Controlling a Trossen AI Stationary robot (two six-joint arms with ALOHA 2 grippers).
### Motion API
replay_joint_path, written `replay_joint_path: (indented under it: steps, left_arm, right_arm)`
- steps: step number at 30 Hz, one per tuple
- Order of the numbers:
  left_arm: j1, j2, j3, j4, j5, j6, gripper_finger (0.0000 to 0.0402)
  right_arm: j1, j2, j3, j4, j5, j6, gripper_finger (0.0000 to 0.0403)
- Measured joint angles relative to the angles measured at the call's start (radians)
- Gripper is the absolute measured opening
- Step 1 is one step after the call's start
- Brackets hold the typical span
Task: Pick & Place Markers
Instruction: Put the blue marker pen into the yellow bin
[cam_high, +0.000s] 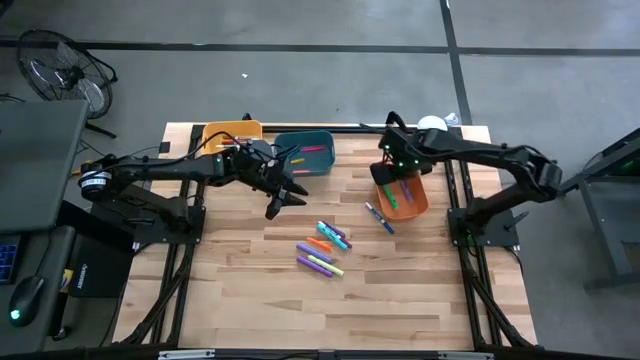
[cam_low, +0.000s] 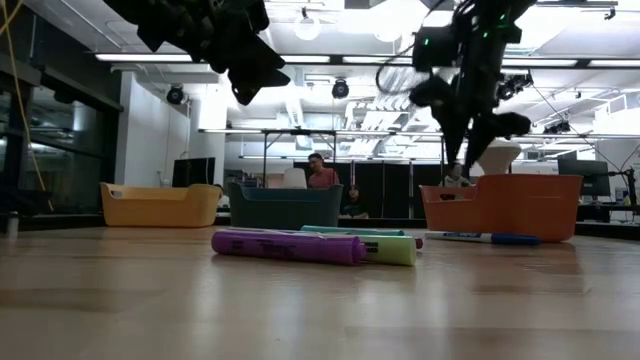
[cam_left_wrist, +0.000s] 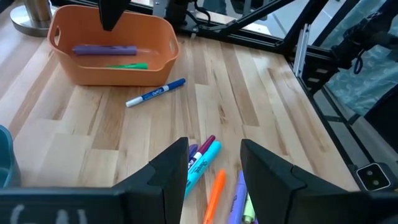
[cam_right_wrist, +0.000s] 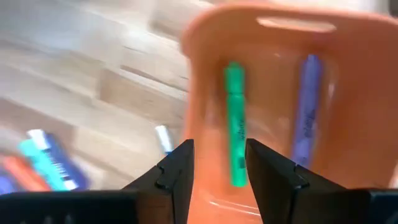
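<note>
A loose pile of markers (cam_high: 322, 250) in purple, teal, orange and green lies flat mid-table; in the low view a purple marker (cam_low: 288, 246) is nearest. One blue marker (cam_high: 379, 217) lies alone beside the orange bin (cam_high: 418, 203). A green marker (cam_right_wrist: 235, 130) and a purple marker (cam_right_wrist: 308, 112) lie in that bin. My left gripper (cam_high: 282, 199) hangs open and empty above the table, just short of the pile (cam_left_wrist: 205, 169). My right gripper (cam_right_wrist: 219, 163) hovers open and empty over the orange bin.
A teal bin (cam_high: 308, 153) with markers inside and a yellow bin (cam_high: 231, 133) stand along the far edge, the orange bin to their right. Bare wood stretches from the pile to the near edge. People sit in the room behind the table (cam_low: 322, 172).
</note>
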Motion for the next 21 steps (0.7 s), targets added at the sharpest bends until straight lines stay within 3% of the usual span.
replay_joint_path:
  steps: [8, 21]
  left_arm:
    - [0.0, 0.0, 0.0, 0.0, -0.009, 0.004, 0.0145]
    - [0.0, 0.0, 0.0, -0.009, -0.01, -0.018, 0.0145]
  right_arm:
    - [0.098, -0.099, 0.0, 0.147, 0.023, -0.008, 0.0133]
    - [0.342, -0.108, 0.0, 0.45, 0.104, -0.023, 0.0133]
